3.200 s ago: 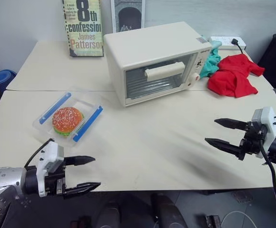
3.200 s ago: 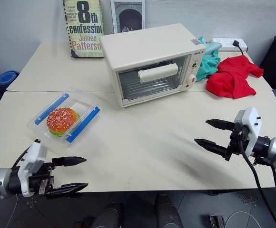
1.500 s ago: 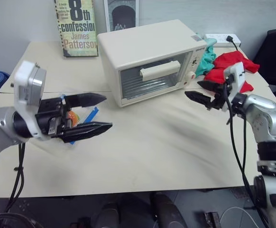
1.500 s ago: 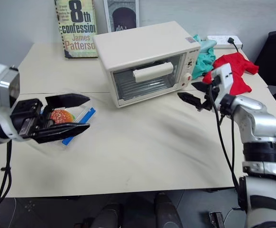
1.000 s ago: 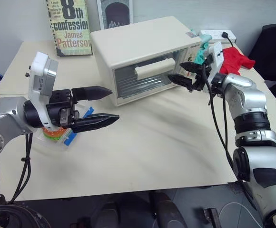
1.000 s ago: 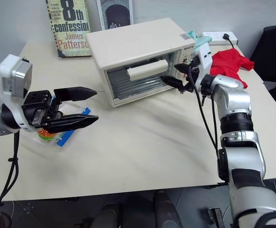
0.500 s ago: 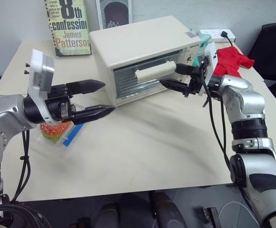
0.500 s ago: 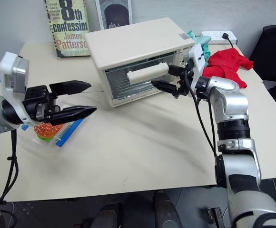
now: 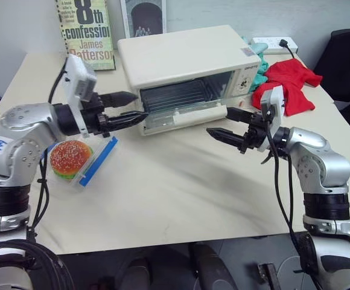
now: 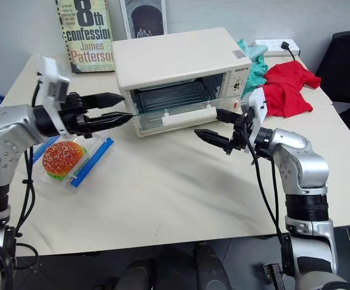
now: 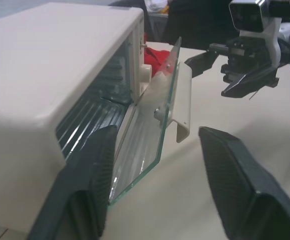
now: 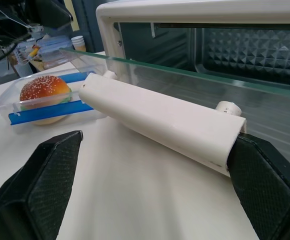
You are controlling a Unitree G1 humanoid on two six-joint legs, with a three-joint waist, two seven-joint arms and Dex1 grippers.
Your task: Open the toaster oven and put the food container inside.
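Right claw (image 9: pixel 230 128) spread, empty, before oven (image 9: pixel 187 57) | left claw (image 9: pixel 125 107) part-spread, empty, beside oven | door (image 9: pixel 184 117) down | container (image 9: pixel 72 162) outside, left of oven, burger inside

Two silver robot arms reach forward at about the same height, bent at the elbows, their wrists angled inward so the grippers point toward each other. The left gripper (image 9: pixel 125 106) lies level, its two black fingers (image 9: pixel 118 96) one above the other with a narrow gap between the jaws. The right gripper (image 9: pixel 226 123) also lies level, jaws spread wide, tips pointing toward the left arm. Nothing sits between either pair of jaws.
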